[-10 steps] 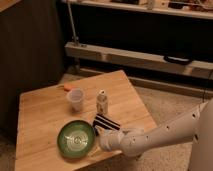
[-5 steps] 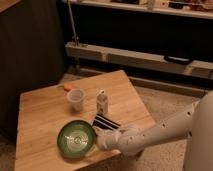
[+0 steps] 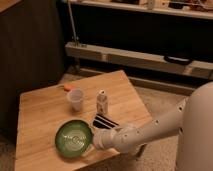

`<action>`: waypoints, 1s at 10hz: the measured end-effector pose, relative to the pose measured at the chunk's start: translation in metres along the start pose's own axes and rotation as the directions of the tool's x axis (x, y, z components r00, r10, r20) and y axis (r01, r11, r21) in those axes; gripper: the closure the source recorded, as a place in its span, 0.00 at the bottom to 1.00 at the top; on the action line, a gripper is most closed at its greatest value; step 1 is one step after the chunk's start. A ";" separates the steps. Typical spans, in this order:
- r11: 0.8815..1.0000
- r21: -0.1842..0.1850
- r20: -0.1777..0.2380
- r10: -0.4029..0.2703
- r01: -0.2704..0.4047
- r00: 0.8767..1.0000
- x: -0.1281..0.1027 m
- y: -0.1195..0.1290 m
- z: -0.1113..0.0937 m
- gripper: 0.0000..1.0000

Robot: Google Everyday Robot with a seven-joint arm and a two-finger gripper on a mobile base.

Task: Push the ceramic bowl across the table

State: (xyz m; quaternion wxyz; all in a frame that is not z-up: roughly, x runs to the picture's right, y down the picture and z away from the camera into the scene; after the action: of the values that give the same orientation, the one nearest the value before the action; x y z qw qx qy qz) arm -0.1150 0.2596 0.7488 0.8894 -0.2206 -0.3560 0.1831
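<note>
**Claw** [image 3: 96,139]: at arm's end, low over front of worktop, right up against the right rim of the ceramic bowl. Released or clenched: can't tell.
**Arm** [image 3: 150,131]: white, reaches in from robot body [image 3: 200,130] at lower right, laid nearly horiz. just above the worktop's front-right edge, pointing left twd bowl; slight bend approx. mid-length.
**Dark striped shape** [image 3: 105,121]: just behind arm's end (part of claw or a separate item, can't tell).
**Ceramic bowl** [image 3: 73,138]: green, glossy, paler centre; upright on worktop nr front edge, left of claw.
**Worktop** [image 3: 40,107]: low, light-wood, plank grain.
**Plastic cup** [image 3: 75,99]: translucent, upright, behind bowl, apart from it.
**Small can** [image 3: 102,102]: upright, just right of cup.
**Orange item** [image 3: 67,87]: small, nr far edge; type unclear.
</note>
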 end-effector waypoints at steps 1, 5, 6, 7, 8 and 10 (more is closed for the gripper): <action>1.000 0.000 0.001 -0.004 0.004 1.000 -0.005 -0.001 0.005 0.20; 1.000 -0.003 0.015 -0.001 0.001 1.000 -0.027 -0.008 0.023 0.20; 1.000 -0.011 0.023 -0.005 0.006 1.000 -0.034 -0.008 0.030 0.20; 1.000 -0.009 0.028 -0.004 0.005 1.000 -0.037 -0.009 0.031 0.20; 1.000 -0.002 0.030 -0.001 0.001 1.000 -0.040 -0.012 0.030 0.20; 0.999 0.033 0.041 -0.003 0.001 0.999 -0.049 -0.016 0.019 0.20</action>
State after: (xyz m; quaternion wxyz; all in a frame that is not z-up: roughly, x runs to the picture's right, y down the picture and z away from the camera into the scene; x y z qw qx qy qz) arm -0.1592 0.2276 0.7418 0.8856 -0.2016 -0.3714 0.1927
